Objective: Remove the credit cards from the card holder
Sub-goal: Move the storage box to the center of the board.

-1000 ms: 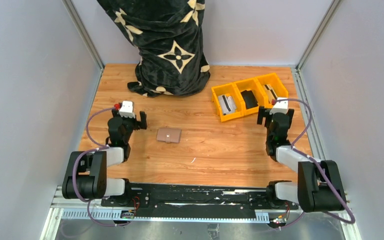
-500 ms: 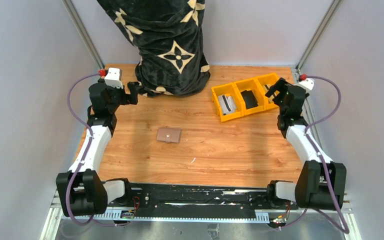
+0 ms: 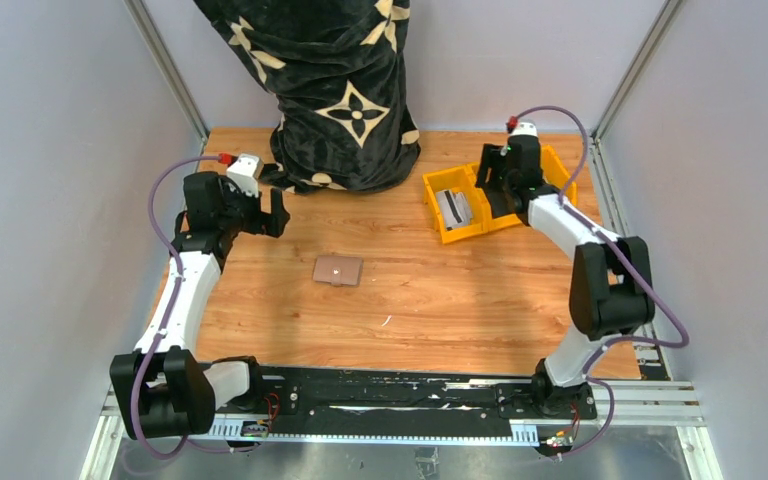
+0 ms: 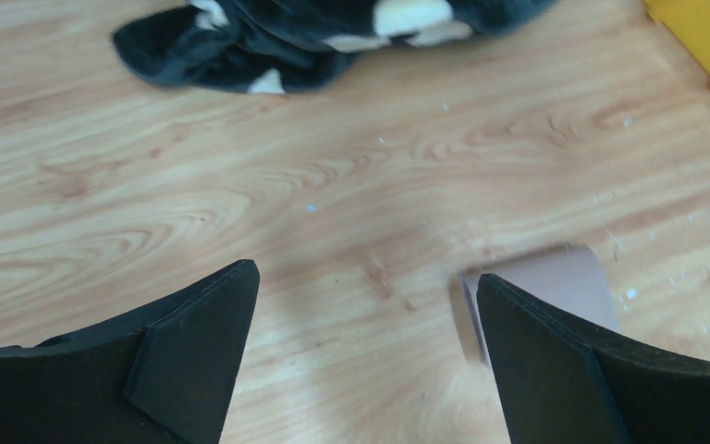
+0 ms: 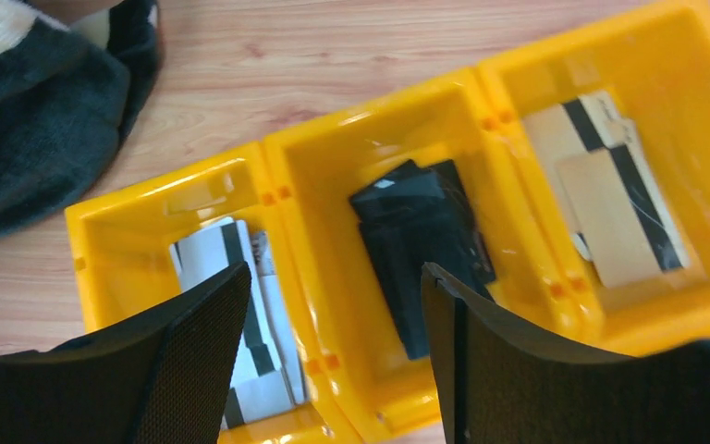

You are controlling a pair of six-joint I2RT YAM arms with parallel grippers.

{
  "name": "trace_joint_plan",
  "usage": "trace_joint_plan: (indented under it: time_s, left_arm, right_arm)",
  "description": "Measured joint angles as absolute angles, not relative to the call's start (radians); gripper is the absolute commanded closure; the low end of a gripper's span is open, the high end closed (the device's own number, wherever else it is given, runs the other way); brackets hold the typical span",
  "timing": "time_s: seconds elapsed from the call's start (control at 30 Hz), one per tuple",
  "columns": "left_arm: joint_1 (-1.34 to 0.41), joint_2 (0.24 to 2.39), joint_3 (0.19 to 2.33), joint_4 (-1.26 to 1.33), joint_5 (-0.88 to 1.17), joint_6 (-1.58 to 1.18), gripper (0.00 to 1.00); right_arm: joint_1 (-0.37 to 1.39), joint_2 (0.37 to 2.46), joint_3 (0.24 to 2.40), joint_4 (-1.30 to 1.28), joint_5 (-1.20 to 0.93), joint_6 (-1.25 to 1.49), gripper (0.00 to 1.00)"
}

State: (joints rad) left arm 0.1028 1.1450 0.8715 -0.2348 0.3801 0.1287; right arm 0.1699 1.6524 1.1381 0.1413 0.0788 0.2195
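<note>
Top view: see holder (image 3: pixel 338 270) flat and shut mid-bench (image 3: pixel 440 300), long axis roughly left-right. No cards showing on it, presumably tucked inside. Place left hand (image 3: pixel 265 208) farther back and left of it, near the cloth (image 3: pixel 340 90), spread wide, gripping nothing. Place right hand (image 3: pixel 495 178) over the bin (image 3: pixel 432 190), well apart from holder. Judge left as clearly nearer: holder lies nearward and right of it.

Left wrist: confirms wide gap at left hand (image 4: pixel 365 276), nothing between. Catches only part of holder (image 4: pixel 555 277), low right, partly behind the right jaw. Sits off-centre, so likely needs a shift that way before any grip. Gives no look at the bin's insides.

Right wrist: shows right hand (image 5: pixel 335 270) parted partway, empty, above the bin's (image 5: pixel 268 153) middle compartment. Reveals what top view blurs: black cards (image 5: pixel 421 231) in the middle, striped cards (image 5: pixel 610 203) in both outer compartments. Shows no holder at all.
</note>
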Motion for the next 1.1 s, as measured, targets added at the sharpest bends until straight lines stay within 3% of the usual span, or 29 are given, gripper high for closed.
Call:
trace_joint_plan:
  time_s: [0.27,0.37,0.47,0.63,0.77,1.1]
  left_arm:
    - [0.103,1.136,0.871,-0.413,0.518,0.28,0.0]
    - [0.103,1.133,0.871,-0.463,0.54,0.324,0.0]
    - [0.103,1.129,0.871,-0.498,0.55,0.35,0.0]
    - [0.103,1.106,0.872,-0.531,0.559,0.379,0.0]
    - [0.103,1.092,0.882,-0.556,0.563,0.403,0.0]
    - [0.103,1.085,0.892,-0.595,0.574,0.439,0.0]
  right_arm:
    - [0.216,1.807,1.268,0.081,0.083,0.157,0.31]
    - [0.22,1.853,1.286,0.06,0.087,0.137,0.36]
    - [0.228,1.88,1.287,0.035,0.091,0.12,0.48]
    - [0.262,1.88,1.285,0.03,0.115,0.096,0.81]
    - [0.307,1.847,1.245,0.037,0.16,0.12,0.92]
    - [0.439,1.718,1.105,0.003,0.265,0.207,0.97]
